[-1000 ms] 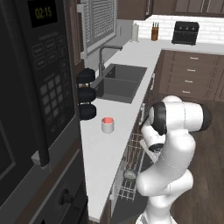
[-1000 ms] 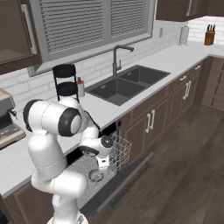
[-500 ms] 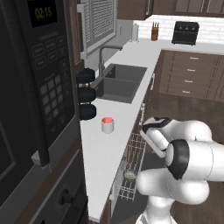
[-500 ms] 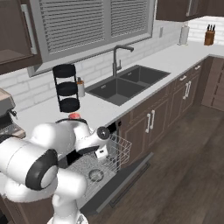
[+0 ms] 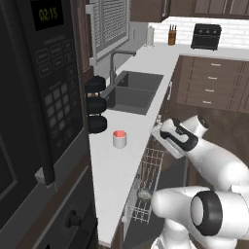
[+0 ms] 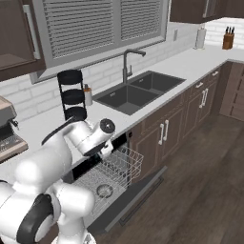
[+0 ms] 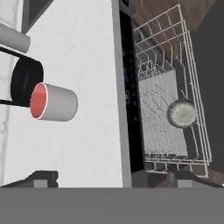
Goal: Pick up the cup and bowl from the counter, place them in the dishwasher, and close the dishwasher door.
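The white cup [image 5: 119,138] with its red inside stands on the pale counter [image 5: 116,170], near the stacked black rounds. In the hand view the cup [image 7: 54,103] lies left of the counter's [image 7: 87,52] front edge. The grey bowl [image 7: 183,113] sits in the white wire rack [image 7: 162,87] pulled out of the dishwasher [image 6: 114,171]; the bowl [image 5: 144,194] rests near the rack's front. The dishwasher door [image 6: 138,195] hangs folded down. My gripper [image 7: 116,180] hovers open above the counter's edge with nothing between its fingertips [image 7: 43,177]. It is up beside the rack [image 5: 162,136].
A black three-tier stand [image 5: 96,104] rises just behind the cup. The dark double sink [image 5: 133,90] with its faucet lies further along the counter. A tall black oven and microwave column [image 5: 34,97] borders the left. A coffee machine [image 6: 9,133] stands on the counter's left end.
The arm has swung up from low over the rack, and the open hand now hangs higher, at the counter's edge. The bowl stays in the rack and the cup has not moved.
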